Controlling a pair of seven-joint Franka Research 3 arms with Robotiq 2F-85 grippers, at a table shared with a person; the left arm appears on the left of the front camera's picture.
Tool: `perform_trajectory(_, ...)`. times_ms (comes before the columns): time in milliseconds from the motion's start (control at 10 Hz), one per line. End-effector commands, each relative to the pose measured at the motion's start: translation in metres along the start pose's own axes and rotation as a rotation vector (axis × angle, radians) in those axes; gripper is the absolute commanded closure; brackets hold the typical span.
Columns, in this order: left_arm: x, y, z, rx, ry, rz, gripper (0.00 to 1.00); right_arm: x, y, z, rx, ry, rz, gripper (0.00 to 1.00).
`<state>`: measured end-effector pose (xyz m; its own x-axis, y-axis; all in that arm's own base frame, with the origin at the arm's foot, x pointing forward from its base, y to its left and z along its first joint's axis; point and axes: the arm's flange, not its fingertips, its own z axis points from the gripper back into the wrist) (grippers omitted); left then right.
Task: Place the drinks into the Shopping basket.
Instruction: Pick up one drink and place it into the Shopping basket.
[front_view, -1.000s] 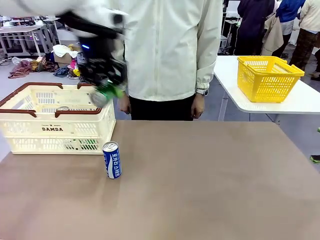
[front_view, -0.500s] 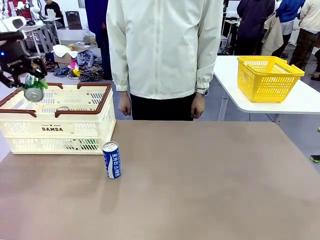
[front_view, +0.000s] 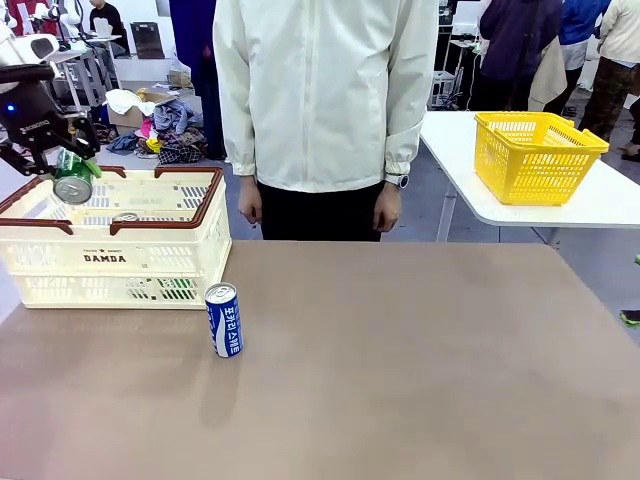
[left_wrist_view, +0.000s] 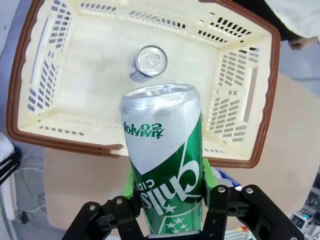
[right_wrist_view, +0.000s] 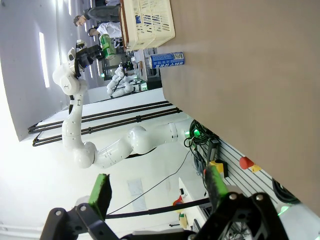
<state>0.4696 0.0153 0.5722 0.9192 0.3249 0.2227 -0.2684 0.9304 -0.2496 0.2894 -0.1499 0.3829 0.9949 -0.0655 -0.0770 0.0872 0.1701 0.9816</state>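
Note:
My left gripper (front_view: 68, 168) is shut on a green drink can (front_view: 73, 186), tilted, in the air over the far left part of the cream Shopping basket (front_view: 105, 258). In the left wrist view the green can (left_wrist_view: 162, 130) sits between the green pads of the left gripper (left_wrist_view: 167, 186), above the basket's (left_wrist_view: 240, 95) inside. Another can (left_wrist_view: 150, 61) with a silver top stands in the basket. A blue-and-white can (front_view: 224, 320) stands on the table in front of the basket's right corner. My right gripper (right_wrist_view: 159, 189) is open, with nothing between its fingers.
A person in a pale jacket (front_view: 320, 90) stands at the table's far edge, hands hanging down. A yellow basket (front_view: 535, 155) sits on a white side table at the right. The brown table (front_view: 420, 370) lies bare to the right of the blue can.
My left gripper has carried the green can leftward, from by the basket's far right corner to over its left side, and in the last half second dipped slightly.

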Motion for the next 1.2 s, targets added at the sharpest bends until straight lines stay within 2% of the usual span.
perform_trajectory(0, 0.029, -0.006, -0.002, 0.028, 0.064, -0.072, 1.00, -0.001, 0.004, 0.002, -0.002, 0.008, -0.015, 0.00)
perform_trajectory(100, 0.080, -0.008, -0.003, -0.008, 0.008, -0.204, 1.00, -0.001, 0.004, 0.002, -0.002, 0.008, -0.015, 0.00)
perform_trajectory(200, 0.116, -0.001, -0.015, 0.013, 0.035, -0.272, 1.00, -0.001, 0.004, 0.002, -0.002, 0.008, -0.015, 0.00)
perform_trajectory(300, 0.135, 0.010, -0.028, 0.020, 0.070, -0.325, 1.00, -0.001, 0.004, 0.002, -0.002, 0.008, -0.015, 0.00)
perform_trajectory(500, 0.148, 0.035, -0.055, 0.079, 0.102, -0.328, 1.00, -0.001, 0.004, 0.002, -0.002, 0.008, -0.015, 0.00)
perform_trajectory(700, 0.142, 0.058, -0.080, 0.097, 0.117, -0.310, 1.00, -0.001, 0.004, 0.002, -0.002, 0.008, -0.015, 0.00)
perform_trajectory(1100, 0.130, 0.069, -0.135, 0.165, 0.174, -0.255, 1.00, -0.001, 0.004, 0.002, -0.002, 0.008, -0.015, 0.00)
